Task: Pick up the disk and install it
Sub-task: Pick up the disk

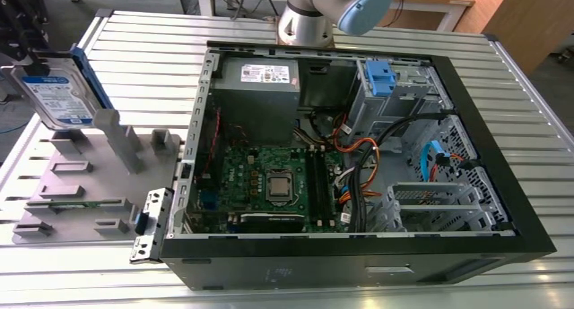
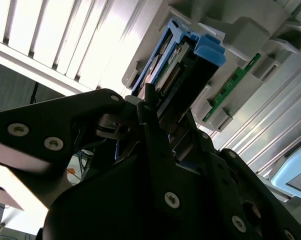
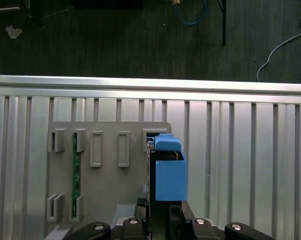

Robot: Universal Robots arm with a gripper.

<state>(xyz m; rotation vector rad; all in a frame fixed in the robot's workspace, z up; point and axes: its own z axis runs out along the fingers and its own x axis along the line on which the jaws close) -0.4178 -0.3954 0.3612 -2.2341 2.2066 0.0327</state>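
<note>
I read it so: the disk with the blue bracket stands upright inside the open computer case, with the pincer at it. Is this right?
Not inside: the exterior view shows the disk upright outside the open computer case, over the grey holder plate at the exterior view's left, with the pincer at it.

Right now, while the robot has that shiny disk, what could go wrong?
1. The gripper seems to clamp the disk by one end only, with the jaws on either side, so it might tilt or slip.
2. The disk hangs close above the grey holder, so it could bump one of the posts.
3. The computer case is crowded with cables, so the disk might snag on them.
</note>
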